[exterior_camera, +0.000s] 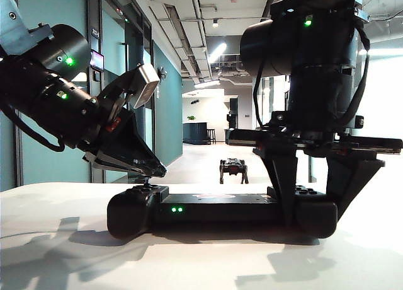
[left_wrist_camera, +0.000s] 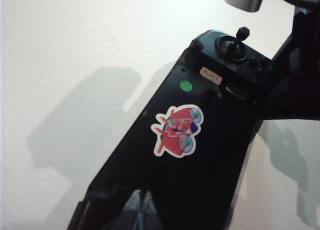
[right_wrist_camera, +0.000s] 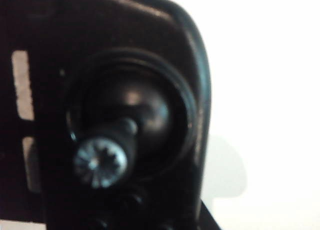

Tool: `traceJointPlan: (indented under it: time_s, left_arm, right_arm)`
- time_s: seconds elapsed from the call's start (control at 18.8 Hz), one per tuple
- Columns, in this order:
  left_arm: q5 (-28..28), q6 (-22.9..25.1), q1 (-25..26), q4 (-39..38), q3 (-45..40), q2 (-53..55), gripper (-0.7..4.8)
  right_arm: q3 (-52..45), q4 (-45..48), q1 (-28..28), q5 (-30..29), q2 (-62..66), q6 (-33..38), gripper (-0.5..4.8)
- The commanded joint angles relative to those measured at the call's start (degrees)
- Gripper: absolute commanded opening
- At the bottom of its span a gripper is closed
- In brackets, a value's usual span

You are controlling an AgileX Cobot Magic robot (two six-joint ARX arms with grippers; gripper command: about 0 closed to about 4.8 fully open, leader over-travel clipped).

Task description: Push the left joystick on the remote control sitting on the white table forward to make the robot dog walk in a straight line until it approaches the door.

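The left gripper (exterior_camera: 151, 172) slants down toward 4 o'clock onto the left joystick (exterior_camera: 147, 182), its jaw state unclear. The right gripper (exterior_camera: 315, 195) stands upright, clamping the remote control (exterior_camera: 220, 211).

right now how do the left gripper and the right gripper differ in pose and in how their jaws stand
The left gripper slants down toward the left joystick; the right gripper points straight down. The left gripper's jaws are together in a wedge; the right gripper's stand apart, straddling the right end of the remote control. Both are black and sit at the remote control.
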Motion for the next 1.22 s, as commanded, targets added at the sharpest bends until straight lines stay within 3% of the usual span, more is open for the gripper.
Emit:
traceJointPlan:
  time_s: [0.05,0.69,0.8,1.06,1.22]
  left_arm:
    - [-0.1,0.0,0.0,0.6,0.1,-0.1,-0.05]
    - [0.2,0.0,0.0,0.7,0.1,-0.2,-0.05]
    - [0.5,-1.7,0.0,0.5,0.2,-0.9,-0.05]
    - [-0.3,-3.0,0.0,-7.6,3.6,-10.8,-0.05]
    - [-4.2,-8.6,0.0,-11.8,5.6,-20.2,-0.05]
  right_arm:
    - [0.0,-0.7,0.0,-0.8,-0.2,-0.1,1.98]
    - [0.0,-0.6,0.0,-0.8,-0.2,-0.1,1.98]
    - [0.0,-0.6,0.0,-0.8,-0.2,-0.1,1.98]
    - [0.0,1.3,-0.1,-0.6,-0.2,-0.1,1.98]
    - [0.0,1.9,-0.1,-0.5,-0.2,-0.1,1.98]
